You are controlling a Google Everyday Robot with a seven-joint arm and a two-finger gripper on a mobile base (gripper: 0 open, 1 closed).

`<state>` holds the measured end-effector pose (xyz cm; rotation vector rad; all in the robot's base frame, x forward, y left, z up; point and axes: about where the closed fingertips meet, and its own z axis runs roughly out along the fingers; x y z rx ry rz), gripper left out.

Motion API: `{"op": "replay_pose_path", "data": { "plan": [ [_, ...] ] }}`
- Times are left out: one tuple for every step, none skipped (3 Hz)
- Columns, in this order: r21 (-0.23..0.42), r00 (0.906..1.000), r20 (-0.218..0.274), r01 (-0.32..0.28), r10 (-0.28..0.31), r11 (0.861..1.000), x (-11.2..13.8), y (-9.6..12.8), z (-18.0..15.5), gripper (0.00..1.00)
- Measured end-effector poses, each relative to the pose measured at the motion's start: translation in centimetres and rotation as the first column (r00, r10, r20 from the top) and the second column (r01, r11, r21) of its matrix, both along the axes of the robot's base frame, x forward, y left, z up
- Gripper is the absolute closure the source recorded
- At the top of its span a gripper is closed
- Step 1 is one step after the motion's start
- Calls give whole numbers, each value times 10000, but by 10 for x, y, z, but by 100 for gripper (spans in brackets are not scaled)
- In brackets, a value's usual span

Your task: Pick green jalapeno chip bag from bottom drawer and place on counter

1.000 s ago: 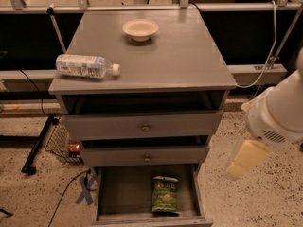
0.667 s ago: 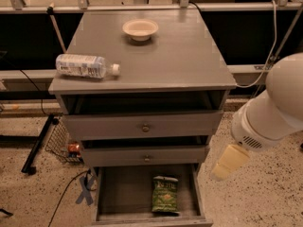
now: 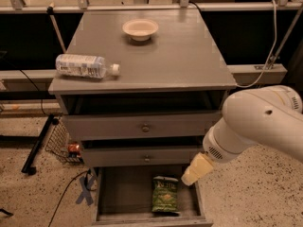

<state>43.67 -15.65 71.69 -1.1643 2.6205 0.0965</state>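
Note:
The green jalapeno chip bag point(image 3: 164, 194) lies flat in the open bottom drawer point(image 3: 122, 193), right of the drawer's middle. My gripper point(image 3: 191, 176) hangs from the white arm at the right. It is just above the drawer's right side, slightly up and right of the bag and apart from it. The grey counter point(image 3: 161, 60) is the top of the cabinet, well above the gripper.
A clear labelled plastic bottle point(image 3: 84, 65) lies on its side at the counter's left edge. A pale bowl point(image 3: 140, 29) stands at the counter's back. The two upper drawers point(image 3: 142, 126) stand slightly open. A wire basket point(image 3: 64, 143) and cables are on the floor at the left.
The arm has swung left and down from the cabinet's right side, bringing my gripper over the right edge of the bottom drawer near the bag. The bag has not moved.

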Motion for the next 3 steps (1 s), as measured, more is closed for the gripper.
{"op": "replay_pose_path", "data": {
  "plan": [
    [136,9946,-719,765,-753,9970,-4,17,-41,0],
    [183,9895,-895,1152,-1132,9932,-6,20,-48,0],
    [269,9887,-939,1194,-1164,9925,-5,19,-50,0]
  ]
}}
